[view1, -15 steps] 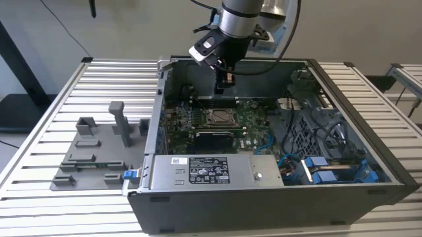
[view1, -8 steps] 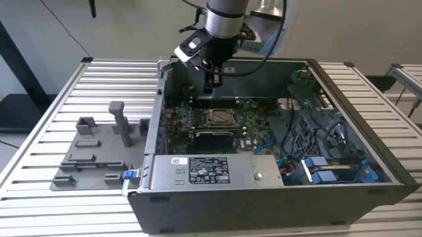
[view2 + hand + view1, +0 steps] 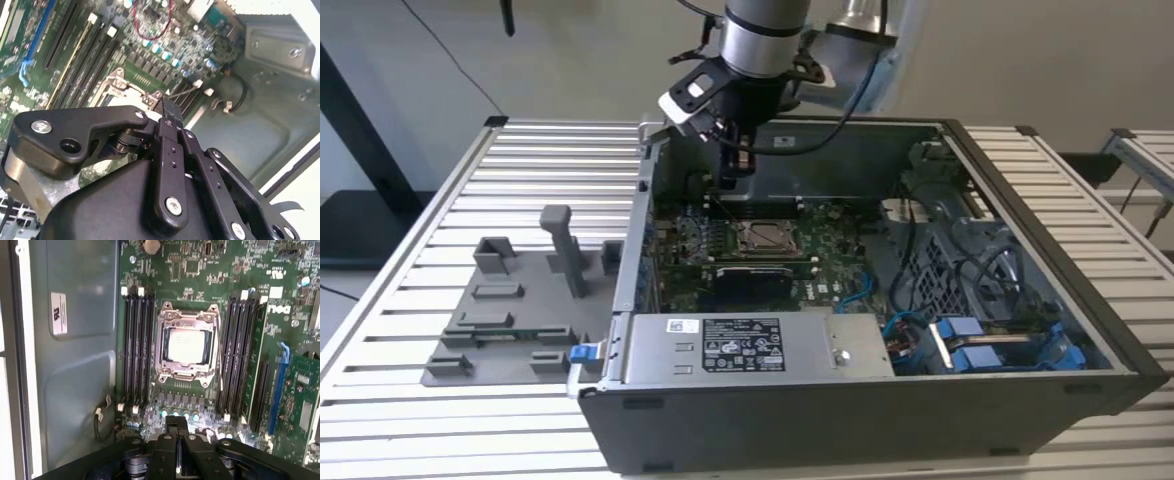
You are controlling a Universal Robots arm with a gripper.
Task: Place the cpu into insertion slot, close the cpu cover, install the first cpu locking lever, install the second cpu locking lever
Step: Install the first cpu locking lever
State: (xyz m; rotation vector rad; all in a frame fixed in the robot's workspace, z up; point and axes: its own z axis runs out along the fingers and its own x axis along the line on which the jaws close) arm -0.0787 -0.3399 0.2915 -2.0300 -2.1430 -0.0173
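**Chip seated, cover down, fingers closed on nothing**

The gripper (image 3: pixel 177 424) hovers over the green board (image 3: pixel 192 286) with its fingers pressed together, gripping nothing. Beyond the fingertips and clear of them, the cpu (image 3: pixel 186 346) lies in the insertion slot (image 3: pixel 161 372), with the cpu cover (image 3: pixel 172 319) flat around it

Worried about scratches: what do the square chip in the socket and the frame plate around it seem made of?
The small square silver-grey chip looks like metal with a matt, pale face that reflects light softly. The thin silvery square frame plate around it looks like bare stamped metal, probably steel: shinier, with bright glints along its edges.
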